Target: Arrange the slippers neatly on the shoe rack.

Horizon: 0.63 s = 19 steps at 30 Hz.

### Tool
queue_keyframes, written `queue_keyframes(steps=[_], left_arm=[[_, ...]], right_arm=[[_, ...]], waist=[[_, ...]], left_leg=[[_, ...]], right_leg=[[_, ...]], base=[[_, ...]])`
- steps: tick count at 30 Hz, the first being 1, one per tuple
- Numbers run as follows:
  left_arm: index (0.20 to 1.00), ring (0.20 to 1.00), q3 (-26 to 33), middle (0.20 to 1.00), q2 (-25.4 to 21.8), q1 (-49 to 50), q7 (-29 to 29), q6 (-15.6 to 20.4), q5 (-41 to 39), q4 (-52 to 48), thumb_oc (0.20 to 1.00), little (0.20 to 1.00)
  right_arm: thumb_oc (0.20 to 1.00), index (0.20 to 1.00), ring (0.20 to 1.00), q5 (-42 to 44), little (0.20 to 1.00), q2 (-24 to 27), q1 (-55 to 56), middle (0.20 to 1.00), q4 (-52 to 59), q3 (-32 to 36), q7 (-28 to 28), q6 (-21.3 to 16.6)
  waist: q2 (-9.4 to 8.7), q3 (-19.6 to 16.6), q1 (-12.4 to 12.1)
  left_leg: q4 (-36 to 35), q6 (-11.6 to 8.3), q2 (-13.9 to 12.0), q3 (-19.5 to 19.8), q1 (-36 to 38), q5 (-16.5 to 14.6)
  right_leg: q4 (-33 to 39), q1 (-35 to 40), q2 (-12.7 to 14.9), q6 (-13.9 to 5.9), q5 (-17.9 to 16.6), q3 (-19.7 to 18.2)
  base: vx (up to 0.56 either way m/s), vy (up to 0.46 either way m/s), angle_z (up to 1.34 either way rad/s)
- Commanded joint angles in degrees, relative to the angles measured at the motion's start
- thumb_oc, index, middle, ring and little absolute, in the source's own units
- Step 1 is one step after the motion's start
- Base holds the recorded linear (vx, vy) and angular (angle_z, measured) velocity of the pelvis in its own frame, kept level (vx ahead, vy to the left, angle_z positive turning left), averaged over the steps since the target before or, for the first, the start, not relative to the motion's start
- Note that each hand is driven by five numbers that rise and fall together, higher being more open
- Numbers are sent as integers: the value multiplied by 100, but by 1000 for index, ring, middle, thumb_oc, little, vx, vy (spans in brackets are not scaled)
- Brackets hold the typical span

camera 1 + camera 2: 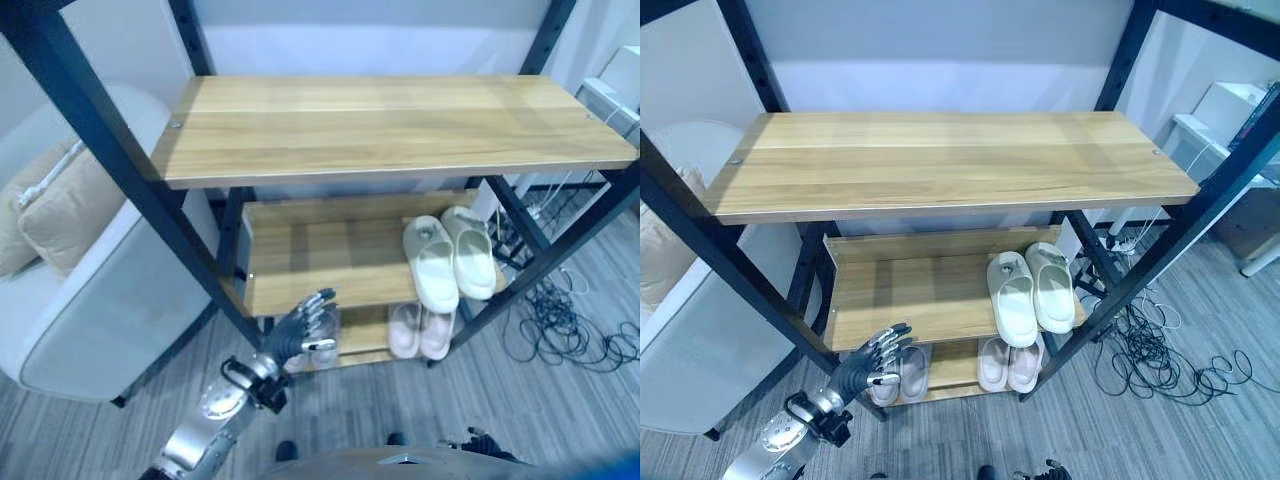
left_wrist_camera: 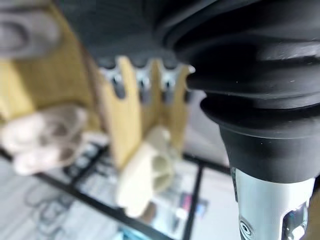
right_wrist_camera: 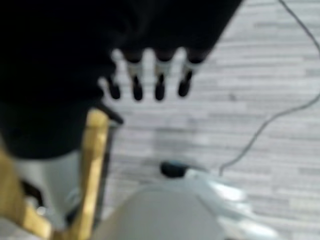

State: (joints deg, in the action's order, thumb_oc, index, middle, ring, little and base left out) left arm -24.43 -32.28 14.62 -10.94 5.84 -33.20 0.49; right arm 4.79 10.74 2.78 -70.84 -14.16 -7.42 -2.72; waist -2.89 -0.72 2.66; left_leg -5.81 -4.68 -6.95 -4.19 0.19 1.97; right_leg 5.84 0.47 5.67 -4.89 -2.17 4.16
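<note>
Left hand [image 1: 303, 330] is raised in front of the shoe rack's [image 1: 400, 125] lower left corner, its arm entering from the lower left and angled up toward the rack. Its fingers are straight and slightly spread, holding nothing; the dark tips reach toward the bottom shelf. In the left wrist view the same fingers [image 2: 142, 82] extend in a row past the ribbed cover, with the shelves beyond them blurred.

Right hand [image 3: 150, 75] appears in the right wrist view, its fingers hanging straight and relaxed over the grey plank floor [image 3: 260, 80], holding nothing.

White slippers [image 1: 448, 258] lie as a pair on the right end of the middle shelf, side by side and touching, long axes running front to back, heels toward the front edge, the pair turned slightly to one side. Pink slippers [image 1: 420, 330] sit on the bottom shelf directly below, side by side, aligned front to back. A third pair [image 1: 902, 372] rests on the bottom shelf at its left end, just beyond the left hand's fingertips; the hand partly covers it in the left eye view, and its colour is hard to make out.

A white armchair [image 1: 90, 300] with a beige cushion [image 1: 60, 215] stands left of the rack.
</note>
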Motion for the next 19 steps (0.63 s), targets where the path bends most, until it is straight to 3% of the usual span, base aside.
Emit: queue_keyframes(steps=[1, 12, 19], left_arm=[[1000, 1000, 227, 1000, 20, -222, -56, 117, -40, 162, 1000, 1000], [1000, 1000, 1094, 1000, 571, -184, 539, 162, 880, 2714, 1000, 1000], [1000, 1000, 1820, 1000, 847, -1023, 1697, 169, 3148, 6273, 1000, 1000]], right_arm=[[1000, 1000, 1000, -148, 1000, 33, -140, 1000, -388, -30, 53, 17], [1000, 1000, 1000, -53, 1000, 75, -45, 1000, -357, 104, 163, 58], [1000, 1000, 1000, 76, 1000, 210, -62, 1000, -360, 240, 195, -11]], waist=[[158, -194, -78], [71, -216, -87], [32, -211, -10]], left_leg=[[81, 22, -10, 333, -64, -159], [81, 78, 82, 316, -64, -158], [81, 87, 115, 283, 5, -173]], right_leg=[[-140, -112, -89, -321, 99, 336], [-92, -144, -25, -355, -1, 291], [-92, -130, -17, -331, 13, 240]], base=[[0, 37, 0], [-9, 24, 1], [-2, 9, -1]])
